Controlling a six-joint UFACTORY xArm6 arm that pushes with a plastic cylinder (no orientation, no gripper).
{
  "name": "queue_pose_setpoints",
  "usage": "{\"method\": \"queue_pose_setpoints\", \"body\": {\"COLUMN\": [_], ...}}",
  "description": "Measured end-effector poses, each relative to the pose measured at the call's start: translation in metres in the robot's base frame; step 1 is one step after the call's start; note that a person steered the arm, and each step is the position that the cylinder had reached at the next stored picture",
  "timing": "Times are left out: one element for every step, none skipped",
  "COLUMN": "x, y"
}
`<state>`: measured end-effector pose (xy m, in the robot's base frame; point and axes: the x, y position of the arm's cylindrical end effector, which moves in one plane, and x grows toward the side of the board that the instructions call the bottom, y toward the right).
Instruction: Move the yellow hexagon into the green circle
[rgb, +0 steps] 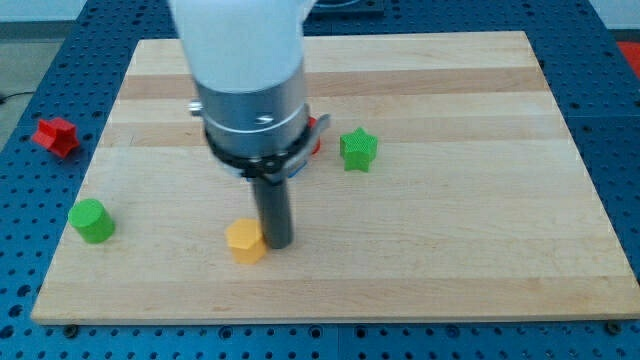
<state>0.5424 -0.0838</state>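
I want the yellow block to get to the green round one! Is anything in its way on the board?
Nothing visible blocks it. The yellow hexagon sits near the view's bottom, and the board between it and the green circle, off to the view's left, is bare wood. My tip is against the hexagon's right side.

A single camera looks down at a slant from beyond the board's (450, 260) near long edge, facing across it toward the far edge at the frame's top. It sits far enough back to take in the whole board and blue table (620, 120) around it. The arm (245, 90) enters from upper centre, large in frame.
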Motion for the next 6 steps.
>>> {"method": "queue_pose_setpoints", "body": {"x": [0.009,0.016,0.016,0.022,0.032,0.024], "y": [-0.072,-0.062,-0.048,-0.055,-0.079,-0.126]}}
